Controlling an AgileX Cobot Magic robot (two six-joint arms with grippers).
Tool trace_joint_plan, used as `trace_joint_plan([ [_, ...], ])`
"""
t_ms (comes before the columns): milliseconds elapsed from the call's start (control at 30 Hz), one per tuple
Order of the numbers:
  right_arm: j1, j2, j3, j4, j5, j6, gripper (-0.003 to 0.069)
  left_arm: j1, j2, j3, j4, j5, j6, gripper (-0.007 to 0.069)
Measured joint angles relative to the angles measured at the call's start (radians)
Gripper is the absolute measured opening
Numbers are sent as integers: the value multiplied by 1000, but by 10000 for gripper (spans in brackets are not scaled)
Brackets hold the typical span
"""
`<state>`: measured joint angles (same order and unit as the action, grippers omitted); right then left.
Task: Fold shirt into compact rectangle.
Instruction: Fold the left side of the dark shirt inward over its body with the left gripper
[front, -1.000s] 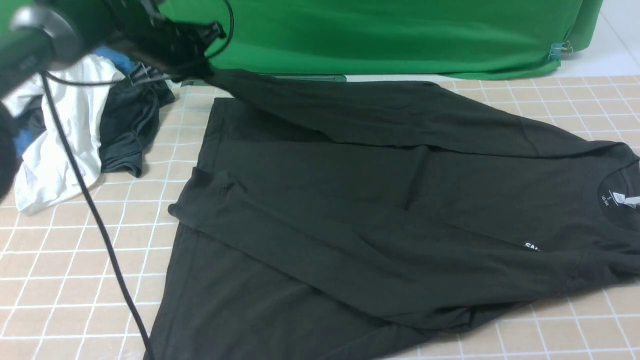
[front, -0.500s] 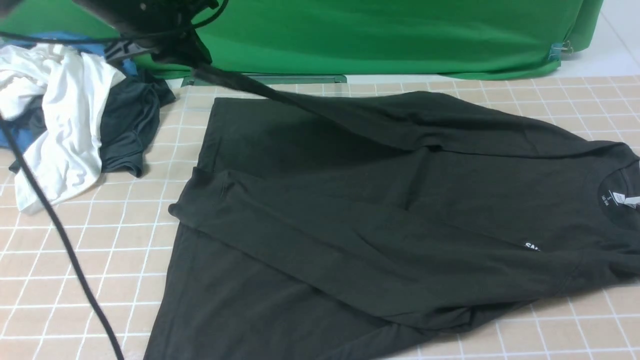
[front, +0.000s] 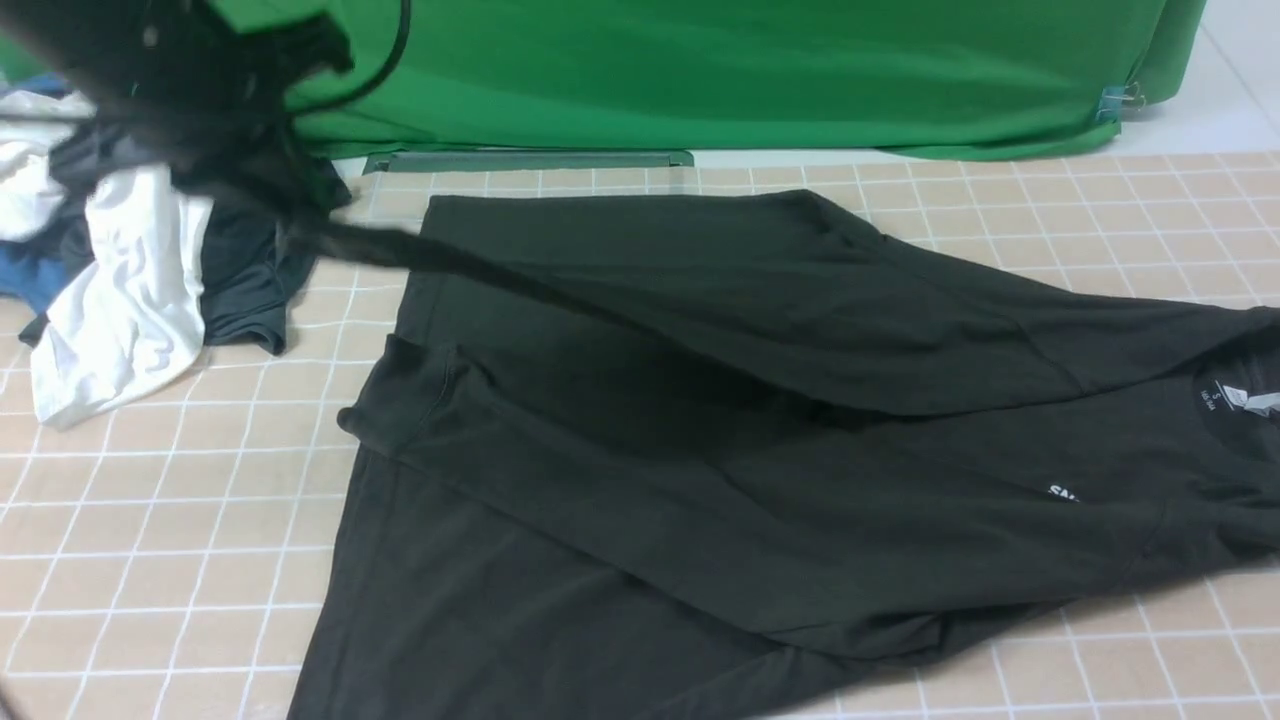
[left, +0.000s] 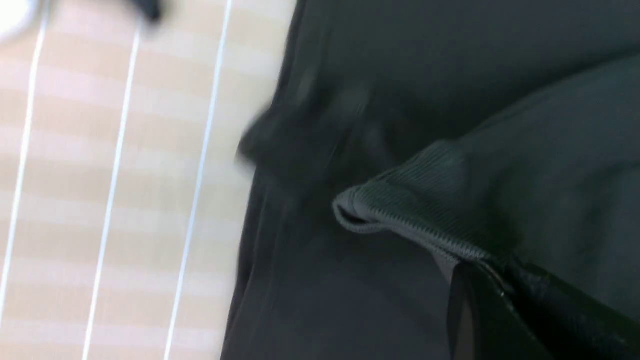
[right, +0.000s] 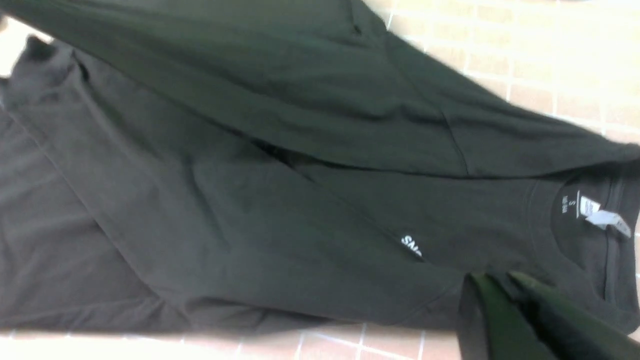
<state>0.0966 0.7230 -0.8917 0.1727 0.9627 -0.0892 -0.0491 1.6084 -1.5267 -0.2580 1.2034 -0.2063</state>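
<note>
The black shirt (front: 760, 440) lies spread on the tiled table, its near side folded over the middle. Its white neck tag (front: 1250, 398) and part of the white print (front: 1065, 493) show at the right. My left gripper (front: 285, 220), blurred at the far left, is shut on a ribbed edge of the shirt (left: 415, 220). A taut strip of cloth runs from it to the garment. My right gripper (right: 492, 277) is out of the front view. In its wrist view it hovers shut and empty over the shoulder, near the neck tag (right: 600, 217).
A pile of clothes sits at the back left: a white garment (front: 120, 300), a dark grey one (front: 245, 280) and some blue cloth (front: 25, 280). A green cloth (front: 750, 70) hangs behind the table (front: 150, 520).
My left arm has swung left and nearer, over the clothes pile, dragging the shirt's far edge. The far flap has come forward over the middle and now reaches the collar.
</note>
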Motion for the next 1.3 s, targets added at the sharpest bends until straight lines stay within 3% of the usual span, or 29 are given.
trace_joint_plan([
  [200,0,22,0,0,0,-6,31,0,-90,338,2,-164,-26,18],
  [400,0,22,0,0,0,-7,32,0,-81,597,21,-456,-26,18],
  [767,3,22,0,0,8,-8,38,0,-105,627,28,-646,32,18],
  [1300,3,22,0,0,34,-9,55,0,-137,799,63,-727,34,41],
])
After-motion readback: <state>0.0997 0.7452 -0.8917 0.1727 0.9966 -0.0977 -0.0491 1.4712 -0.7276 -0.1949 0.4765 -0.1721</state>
